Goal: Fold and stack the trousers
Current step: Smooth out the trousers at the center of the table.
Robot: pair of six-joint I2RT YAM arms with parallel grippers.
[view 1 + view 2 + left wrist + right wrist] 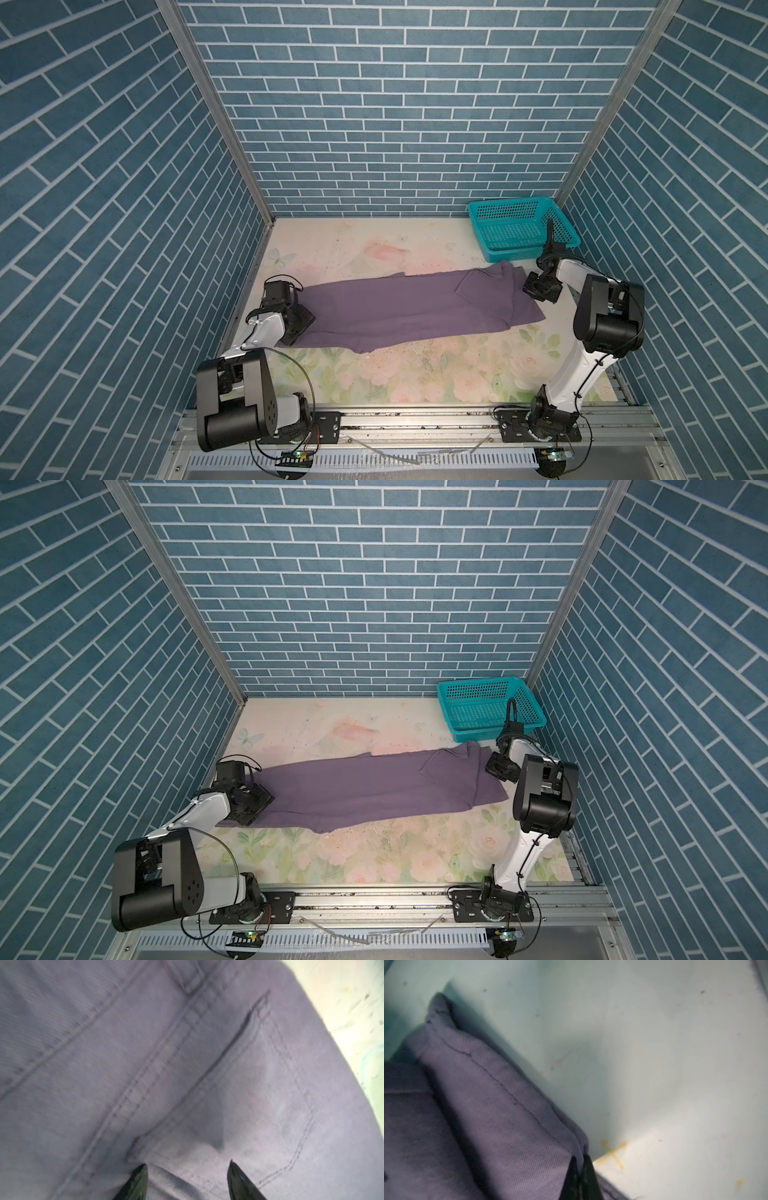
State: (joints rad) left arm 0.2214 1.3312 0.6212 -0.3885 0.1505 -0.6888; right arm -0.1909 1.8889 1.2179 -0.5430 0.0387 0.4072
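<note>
Trousers (395, 309) lie stretched along worktop (415, 374); right tool (580, 1160) pinched shut on leg hem, probably to fold it over; left tool (187, 1164) part-open over waist pocket, holding nothing.

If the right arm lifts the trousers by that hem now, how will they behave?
Probably floppy: the trousers lie creased and folded over near the basket, so they should drape and trail. Likely not slippery: the weave looks coarse where the right gripper pinches the hem. Being long, most would probably drag on the table.
</note>
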